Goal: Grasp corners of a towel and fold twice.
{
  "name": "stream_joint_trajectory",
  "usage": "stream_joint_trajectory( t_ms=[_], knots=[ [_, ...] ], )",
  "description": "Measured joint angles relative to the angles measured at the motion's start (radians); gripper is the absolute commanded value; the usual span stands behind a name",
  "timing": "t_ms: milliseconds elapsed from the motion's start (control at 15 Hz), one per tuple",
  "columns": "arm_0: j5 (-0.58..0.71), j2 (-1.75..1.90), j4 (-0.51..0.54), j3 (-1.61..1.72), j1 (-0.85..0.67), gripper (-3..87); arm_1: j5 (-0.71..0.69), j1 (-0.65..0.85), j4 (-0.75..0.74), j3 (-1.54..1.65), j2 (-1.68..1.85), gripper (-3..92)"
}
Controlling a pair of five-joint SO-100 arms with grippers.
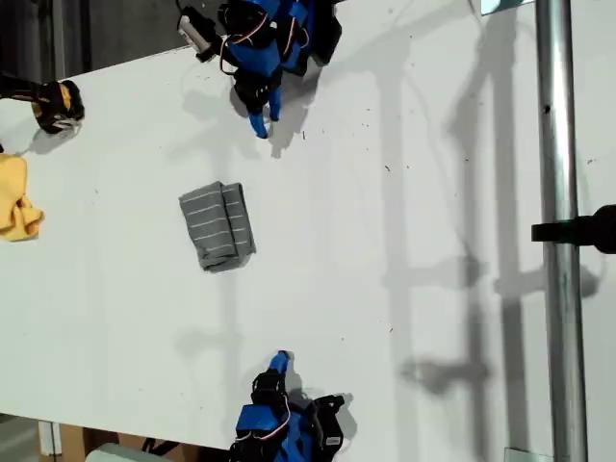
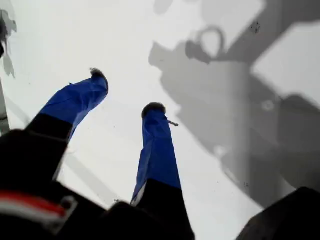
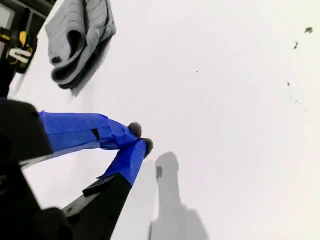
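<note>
Now, exterior view: towel [image 1: 218,226] folded into a small grey striped bundle on the white counter [image 1: 385,241], between two blue arms, well apart from both; yellow cloth [image 1: 17,197] at that view's left edge. First wrist view: my first gripper [image 2: 125,92] over bare counter, fingers [image 2: 157,150] spread apart, holding nothing. Second wrist view: my second gripper [image 3: 140,139] pinched closed, tips touching, empty; towel lying beyond, not touched.

We are looking down at the towel [image 1: 218,226] lying folded on the white table [image 1: 404,192], with one blue arm [image 1: 265,43] sitting at the exterior view's top edge and another blue arm [image 1: 279,419] at its bottom edge.
</note>
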Motion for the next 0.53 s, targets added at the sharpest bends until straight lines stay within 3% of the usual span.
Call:
stream_joint_trajectory(
  t_ms=[133,200,533],
  knots=[
    [0.244,0.000,0.000,0.000,0.000,-0.7,-0.126,-0.078,-0.002,0.000,0.000,20.4],
    [0.284,0.000,0.000,0.000,0.003,-0.7,-0.138,-0.098,0.002,0.000,0.000,20.4],
    [0.305,0.000,0.000,0.000,0.002,-0.8,-0.141,-0.156,0.005,0.000,0.000,20.4]
  ],
)
